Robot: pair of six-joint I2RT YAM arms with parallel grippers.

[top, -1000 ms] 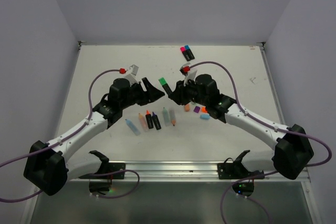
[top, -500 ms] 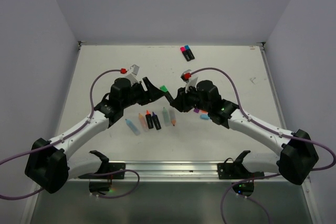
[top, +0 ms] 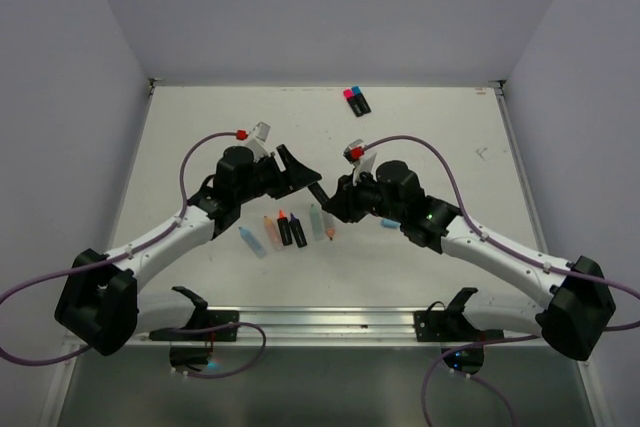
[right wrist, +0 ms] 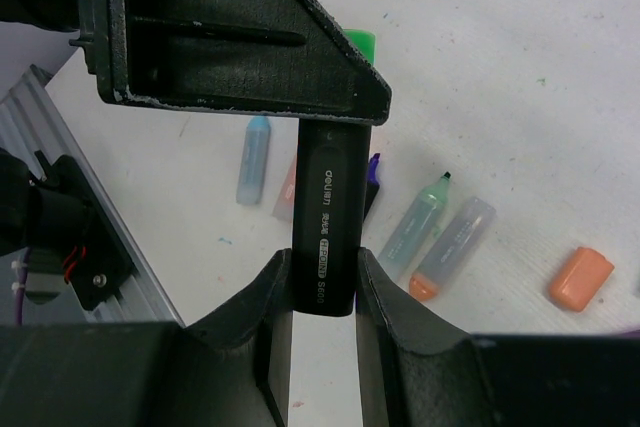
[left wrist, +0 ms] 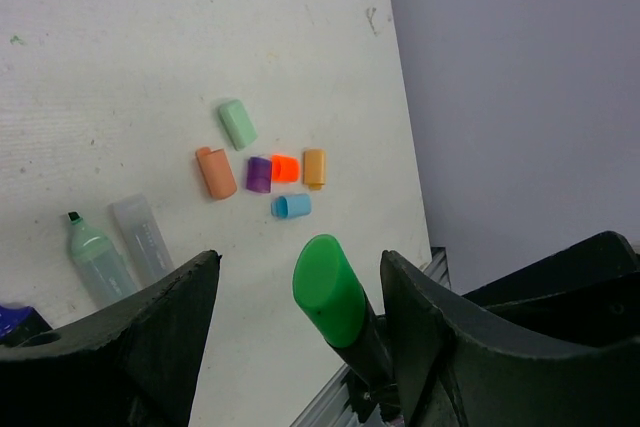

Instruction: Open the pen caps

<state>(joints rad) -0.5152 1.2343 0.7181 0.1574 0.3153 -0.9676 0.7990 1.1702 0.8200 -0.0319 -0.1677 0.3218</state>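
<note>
- My left claw and right claw: matt black.
- Pen body: black with white lettering, topped by a bright green cap.
- Loose ones: mint cap, salmon cap, purple cap, red-orange cap, amber cap, cyan cap.
- Table: off-white with a few small specks.
- Lying pens: pale blue pen, translucent; pale green pen, dark tip; clear pen, orange end.

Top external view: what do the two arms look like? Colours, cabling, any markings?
Matching pair: left arm and right arm have white links between chunky black joint housings. A purple cable loops to each wrist, ending at a red plug. The left claw and right claw are matte black with wedge-shaped fingers. A green light glows on the right arm.
</note>
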